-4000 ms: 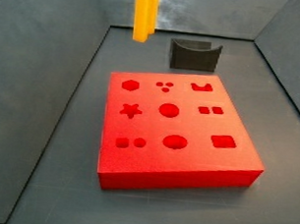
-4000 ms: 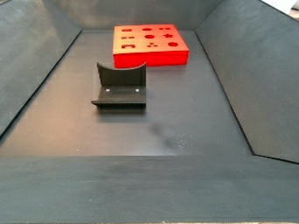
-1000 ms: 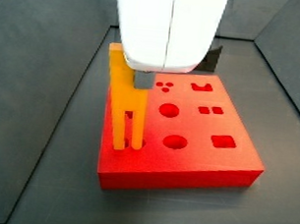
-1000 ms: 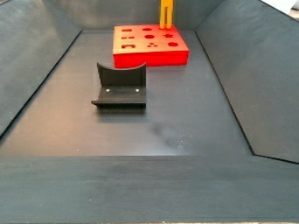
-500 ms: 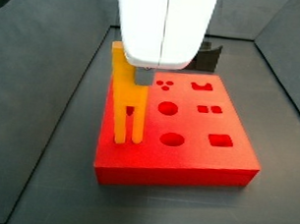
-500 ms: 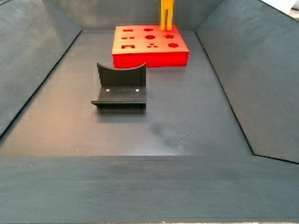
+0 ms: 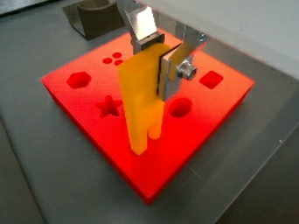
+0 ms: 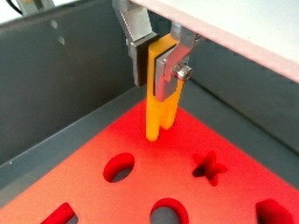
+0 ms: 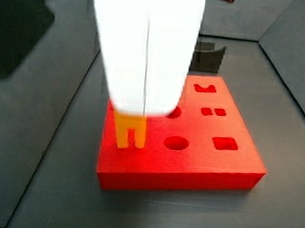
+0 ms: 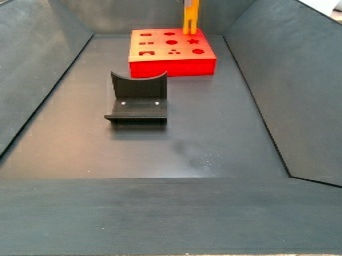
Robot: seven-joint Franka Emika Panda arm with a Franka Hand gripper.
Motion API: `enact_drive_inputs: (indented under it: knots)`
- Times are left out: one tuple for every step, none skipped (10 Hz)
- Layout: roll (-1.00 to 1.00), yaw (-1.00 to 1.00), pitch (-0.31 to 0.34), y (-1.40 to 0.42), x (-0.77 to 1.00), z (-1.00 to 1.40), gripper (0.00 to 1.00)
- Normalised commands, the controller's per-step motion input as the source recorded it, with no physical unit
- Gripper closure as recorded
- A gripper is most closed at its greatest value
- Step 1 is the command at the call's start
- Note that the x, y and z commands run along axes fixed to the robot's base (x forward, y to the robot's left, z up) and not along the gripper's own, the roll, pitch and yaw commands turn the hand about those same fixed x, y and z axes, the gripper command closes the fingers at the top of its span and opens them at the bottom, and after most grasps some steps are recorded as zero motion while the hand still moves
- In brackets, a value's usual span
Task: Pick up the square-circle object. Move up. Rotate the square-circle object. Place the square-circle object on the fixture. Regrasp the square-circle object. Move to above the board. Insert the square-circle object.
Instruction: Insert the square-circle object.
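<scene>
Dark grey bench (image 10: 187,150) and sloping grey walls frame everything. On it lies the board (image 7: 176,140), and the square-circle object (image 7: 142,101) stands upright over the board's top face, its two yellow bars pointing down at the red surface near the recesses; whether the lower tip touches the board cannot be told. In both wrist views the end effector (image 7: 158,54) pinches the upper part of the square-circle object between its silver fingers (image 8: 170,68). In a side view a white arm housing (image 9: 145,45) covers most of the peg, leaving only the forked lower end (image 9: 127,131) above the board's near left part. Well apart from the board, the fixture (image 10: 136,98) sits on the bench.
</scene>
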Motion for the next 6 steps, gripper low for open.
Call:
enact_drive_inputs:
  knots:
    - [0.14,-0.08,-0.189,-0.09,0.10,-0.51,1.00]
    - [0.09,-0.06,-0.109,-0.01,0.15,-0.44,1.00]
    - [0.02,-0.04,-0.034,0.00,0.18,-0.26,1.00]
    - [0.00,0.00,-0.020,0.00,0.00,0.00,1.00]
    - [0.00,-0.03,0.000,0.00,-0.05,0.00,1.00]
    - [0.00,0.00,0.000,0.00,0.00,0.00,1.00]
